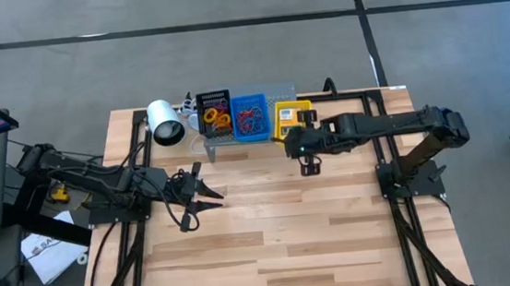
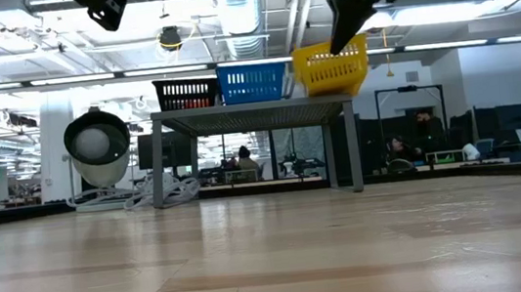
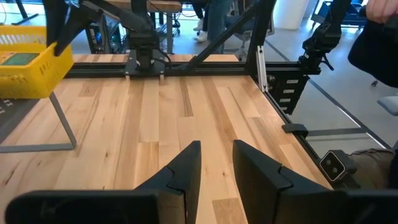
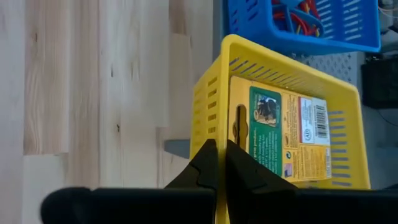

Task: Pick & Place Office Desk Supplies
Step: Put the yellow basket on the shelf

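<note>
Right gripper (image 1: 309,163) sits on the front rim of the yellow basket (image 1: 293,120), tips pinched together w/ the rim between them. In the right wrist view, shut tips (image 4: 216,163) line up on the basket's near rim (image 4: 211,112). Crayon box (image 4: 280,134) lies flat inside, just beyond that rim, long axis running along the basket's length (barcode end farthest from the tips). So: target lies ahead of and past the rim from the tool; likely needs to open, clear the wall, then come down from above.

Left gripper (image 1: 196,193) hangs over bare table (image 1: 291,242) well to the left, partly open, empty (wrist view shows only plank between its fingers (image 3: 186,168)). Right arm is far nearer the yellow basket; left arm nearer the black one.

Rest of the supplies: rubber bands, orange ones in the black basket (image 1: 215,115), red in the blue basket (image 1: 251,116). Black and blue baskets sit side by side on the grey shelf (image 1: 278,93) at the back edge, yellow one held tilted at the shelf's right end; white cylinder (image 1: 165,123) just left of the shelf.

Room: wide open planks in front of the shelf, nothing lying there. Tight spots = basket walls, the blue basket touching or nearly touching the yellow one, and the shelf's front edge (yellow basket looks tilted over it in the low view (image 2: 332,67)).
</note>
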